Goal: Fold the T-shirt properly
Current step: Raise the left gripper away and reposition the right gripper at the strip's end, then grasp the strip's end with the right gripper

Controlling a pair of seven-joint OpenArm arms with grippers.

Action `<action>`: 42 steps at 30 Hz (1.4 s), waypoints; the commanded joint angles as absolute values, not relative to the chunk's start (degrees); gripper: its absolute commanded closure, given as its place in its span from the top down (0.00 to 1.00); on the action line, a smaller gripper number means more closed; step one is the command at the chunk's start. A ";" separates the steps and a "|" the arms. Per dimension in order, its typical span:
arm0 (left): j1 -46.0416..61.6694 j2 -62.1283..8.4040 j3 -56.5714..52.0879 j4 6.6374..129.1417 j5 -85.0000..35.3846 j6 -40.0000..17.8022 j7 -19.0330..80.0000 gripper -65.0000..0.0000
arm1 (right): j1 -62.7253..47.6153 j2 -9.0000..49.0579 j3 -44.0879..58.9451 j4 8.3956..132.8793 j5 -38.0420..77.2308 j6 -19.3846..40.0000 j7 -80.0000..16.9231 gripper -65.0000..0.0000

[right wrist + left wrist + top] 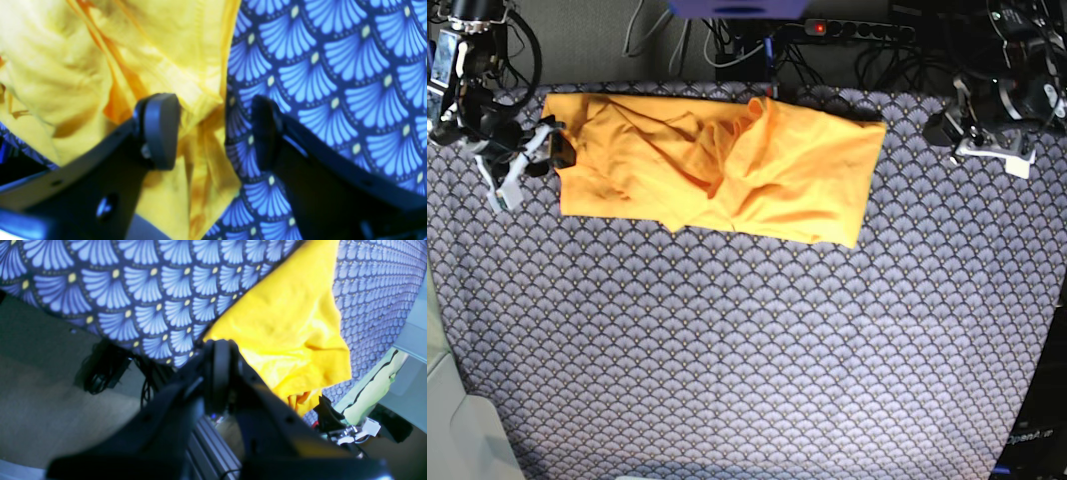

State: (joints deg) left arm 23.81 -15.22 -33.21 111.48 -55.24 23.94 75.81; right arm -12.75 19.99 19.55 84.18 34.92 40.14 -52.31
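The yellow-orange T-shirt (717, 165) lies crumpled and spread sideways across the far part of the table. My right gripper (549, 148) stands at the shirt's left edge. In the right wrist view it (213, 130) is open, with the shirt's (160, 50) bunched hem between its fingers. One pad (160, 130) rests over the fabric and the other is over the cloth. My left gripper (947, 125) hangs off to the right of the shirt, apart from it. In the left wrist view it (218, 353) is shut with nothing in it, the shirt (290, 323) lying beyond.
A blue fan-patterned tablecloth (747, 340) covers the table. Cables and a power strip (857, 28) run along the far edge. In the left wrist view the table's edge (110, 336) drops to the floor, and a pale green striped object (373, 386) sits at the right.
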 commanded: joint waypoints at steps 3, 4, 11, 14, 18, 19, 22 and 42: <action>23.60 -15.78 -33.36 112.31 -55.96 23.69 75.56 0.00 | -13.32 18.95 18.33 84.09 33.80 40.00 -54.90 0.50; 23.52 -15.78 -33.36 112.31 -55.96 23.69 75.56 0.00 | -13.32 18.86 18.07 84.09 33.80 40.00 -54.90 0.50; 23.52 -15.87 -33.54 112.31 -55.96 23.69 75.56 0.00 | -13.32 17.71 16.66 84.09 33.80 40.00 -54.90 0.45; 23.43 -15.87 -33.63 112.31 -55.96 23.69 75.56 0.00 | -13.32 17.71 16.66 84.09 33.80 40.00 -54.90 0.32; 23.25 -15.87 -33.63 112.31 -55.96 23.69 75.56 0.00 | -13.32 17.71 16.66 84.18 33.80 40.00 -54.46 0.12; 23.16 -15.87 -33.63 112.31 -55.96 23.69 75.56 0.00 | -13.32 17.71 16.84 84.18 33.80 40.00 -54.37 0.09; 23.16 -15.87 -33.63 112.31 -55.96 23.69 75.56 0.00 | -13.05 17.71 17.27 84.35 33.98 40.00 -54.37 0.08; 23.25 -16.04 -33.63 112.31 -55.87 23.69 75.65 0.00 | -12.70 11.12 20.70 111.25 33.98 40.00 -69.85 0.00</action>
